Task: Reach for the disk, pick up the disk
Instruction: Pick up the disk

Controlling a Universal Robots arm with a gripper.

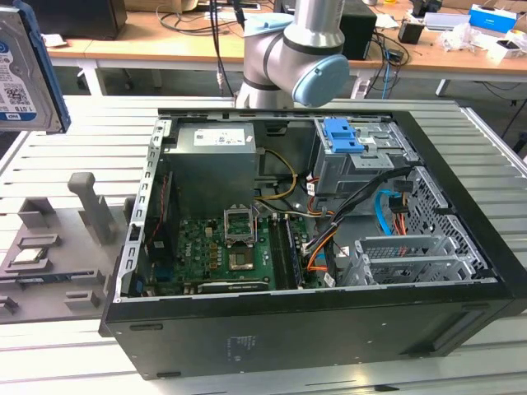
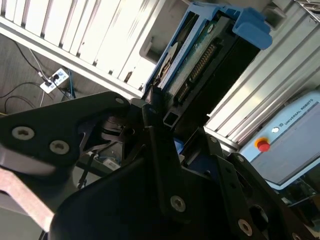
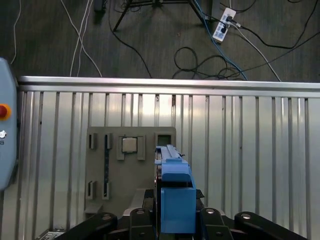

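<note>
Below the claw (image 3: 175,216), the ribbed metal worktop (image 3: 250,150) runs across the first wrist view. The open black case (image 1: 329,329) lies on its side on that worktop, well apart from the claw and toward the exterior view's right of the disk, with boards, cables and a blue clip (image 1: 342,136) showing inside. The grey arm (image 1: 288,49) rises behind the case. Directly beneath the claw lies a grey tray (image 3: 130,180) with slots and upright posts, flat on the worktop. The claw is pinching the disk (image 2: 195,60): in the second wrist view black fingers (image 2: 152,107) press against its sides near one end. The disk (image 1: 20,74) hangs in the air, clear of the tray, at the exterior view's upper left, its white-and-blue label (image 1: 12,95) facing the camera. Its blue bracket (image 3: 175,200) stands edge-on between the claw's two sides in the first wrist view. A small square silver chip (image 3: 129,144) sits in the tray, below and just beside the disk's far end.
</note>
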